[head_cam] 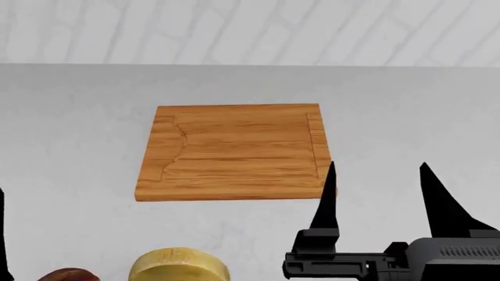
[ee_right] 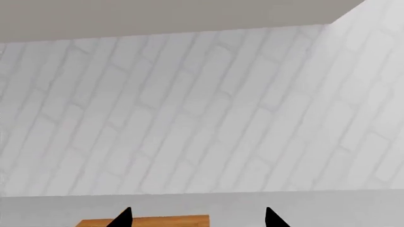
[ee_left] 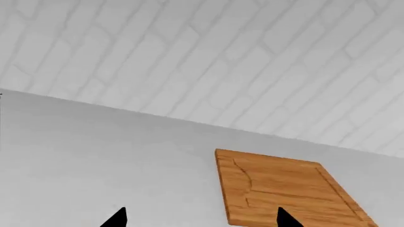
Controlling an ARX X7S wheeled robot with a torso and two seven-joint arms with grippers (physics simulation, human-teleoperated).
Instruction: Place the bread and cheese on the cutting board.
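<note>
In the head view we see the cutting board (head_cam: 234,152) lying flat in the middle of the pale grey table (head_cam: 78,117), with its curved notch at the left end and nothing on it. Behind the table stands a white brick wall (head_cam: 250,29).

Only this view shows the food. The cheese (head_cam: 178,264) sits at the near edge of the table, in front of the board and a little to its left, well apart from it; we see its pale yellow rounded top. Just beside it, further left, a small part of the bread (head_cam: 69,274) shows at the bottom border, reddish-brown. We cannot tell if the two are touching.

The right gripper (head_cam: 377,175) is at the lower right of the head view. Its two black fingers stand apart and nothing is between them. The left finger tip is over the near right corner of the board.

The right wrist view shows mostly the wall, and only a thin strip of the board between its finger tips, which are spread there too.

The left wrist view shows the left gripper (ee_left: 200,217) by two black tips only, held wide, with bare table between them. The board lies ahead of one tip. The head view shows almost nothing of this arm.
</note>
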